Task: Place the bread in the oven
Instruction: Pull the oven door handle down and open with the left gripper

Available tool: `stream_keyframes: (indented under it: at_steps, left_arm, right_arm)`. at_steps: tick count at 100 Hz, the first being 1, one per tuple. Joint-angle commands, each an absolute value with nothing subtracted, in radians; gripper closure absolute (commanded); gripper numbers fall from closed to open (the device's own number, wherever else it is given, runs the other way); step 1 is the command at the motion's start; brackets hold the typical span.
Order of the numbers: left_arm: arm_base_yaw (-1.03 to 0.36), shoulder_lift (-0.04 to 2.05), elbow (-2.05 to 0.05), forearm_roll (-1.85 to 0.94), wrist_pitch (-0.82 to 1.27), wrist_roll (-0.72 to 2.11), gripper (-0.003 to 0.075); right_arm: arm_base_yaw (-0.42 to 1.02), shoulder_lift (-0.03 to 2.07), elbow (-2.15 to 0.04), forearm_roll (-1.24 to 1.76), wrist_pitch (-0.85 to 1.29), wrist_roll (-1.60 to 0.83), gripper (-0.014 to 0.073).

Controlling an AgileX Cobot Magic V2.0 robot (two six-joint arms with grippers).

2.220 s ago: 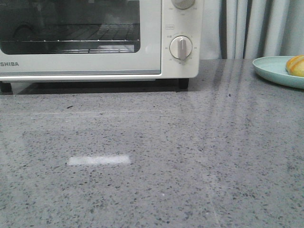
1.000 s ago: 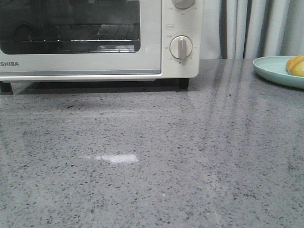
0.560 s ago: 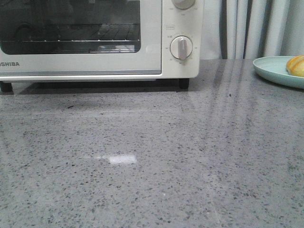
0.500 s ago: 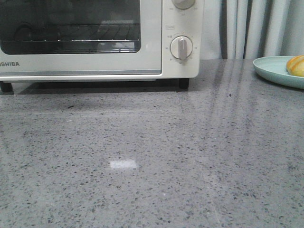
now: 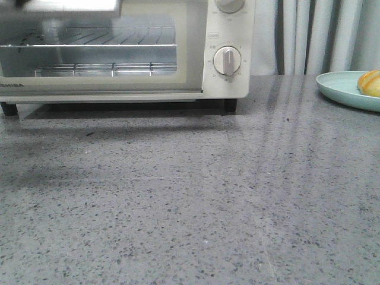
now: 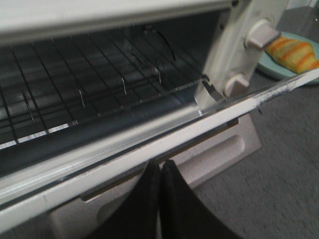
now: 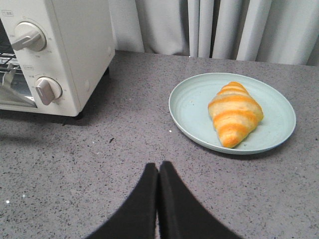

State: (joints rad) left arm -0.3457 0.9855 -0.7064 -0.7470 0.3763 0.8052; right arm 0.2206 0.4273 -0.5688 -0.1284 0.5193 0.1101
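The cream-white oven (image 5: pixel 233 86) stands at the back left, and its glass door (image 5: pixel 197 53) is tilted partly down. The wire rack (image 5: pixel 89 44) shows inside, empty. In the left wrist view my left gripper (image 6: pixel 160 165) is shut, its tips against the recessed handle just under the door's top edge (image 6: pixel 149 144). The golden, cream-striped bread (image 7: pixel 234 113) lies on a pale green plate (image 7: pixel 189 107) at the right, also in the front view (image 5: pixel 370 82). My right gripper (image 7: pixel 158 167) is shut and empty over the counter, short of the plate.
The grey speckled counter (image 5: pixel 196 196) spreads in front of the oven. Two round white dials (image 5: pixel 227 60) sit on the oven's right panel. Grey curtains (image 7: pixel 224 25) hang behind the counter.
The oven door has swung from closed to partly open, tilting down toward me, so the rack and inside show more brightly. The bright reflection on the counter is gone. Plate and bread are unmoved.
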Motion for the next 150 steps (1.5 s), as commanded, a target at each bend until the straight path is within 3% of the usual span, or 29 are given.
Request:
stream_keyframes:
  at_steps: [1, 25, 57, 81, 114, 150]
  left_arm:
    - [-0.345, 0.971, -0.643, -0.723, 0.366, 0.796, 0.0742]
    - [-0.345, 0.943, -0.499, -0.723, 0.353, 0.796, 0.0742]
    - [-0.345, 0.925, -0.481, -0.723, 0.360, 0.796, 0.0742]
    - [-0.345, 0.715, -0.498, -0.749, 0.427, 0.794, 0.0742]
    - [-0.345, 0.385, -0.518, -0.766, 0.454, 0.794, 0.0742]
    - [-0.345, 0.243, -0.518, -0.764, 0.469, 0.794, 0.0741]
  right_arm:
    - [0.220, 0.440, -0.604, -0.140, 0.418, 0.104, 0.0642]
    - [0.220, 0.440, -0.604, -0.140, 0.362, 0.104, 0.0642]
    - [0.220, 0.440, -0.604, -0.139, 0.364, 0.104, 0.0642]
    - [0.220, 0.466, -0.655, -0.091, 0.402, 0.104, 0.0642]
    - [0.220, 0.769, -0.935, -0.110, 0.504, 0.104, 0.0642]
    - [0.158, 1.111, -1.149, -0.110, 0.642, 0.104, 0.0639]
